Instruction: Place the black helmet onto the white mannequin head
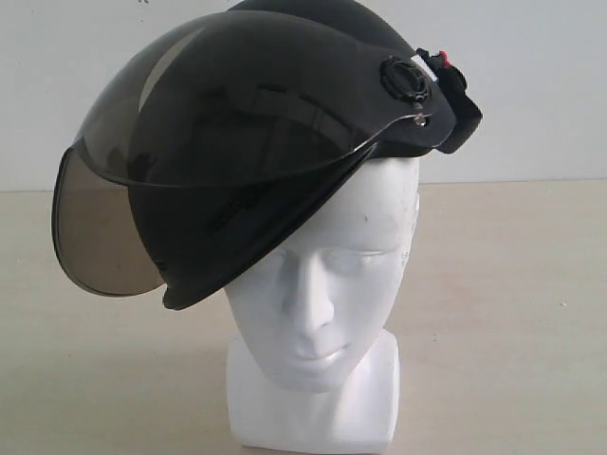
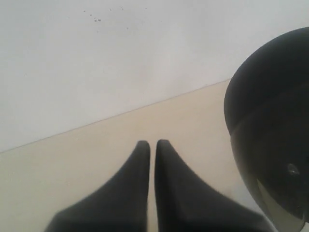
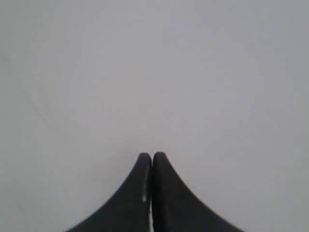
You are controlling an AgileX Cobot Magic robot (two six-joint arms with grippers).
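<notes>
The black helmet (image 1: 247, 237) sits cocked on the white mannequin head (image 1: 327, 275), well in from the tabletop's (image 1: 512, 313) wall edge. The left gripper (image 2: 152, 145) and right gripper (image 3: 152, 157) are pinched closed, empty. To level it, I'd nudge the shell gently, not the visor.

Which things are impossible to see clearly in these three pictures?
Exterior view: the black helmet is cut by the upper edge and hides the crown of the white mannequin head.
Left wrist view: the picture's edge cuts the helmet; no head visible.
Right wrist view: only the shut right gripper and a blank surface appear.
</notes>
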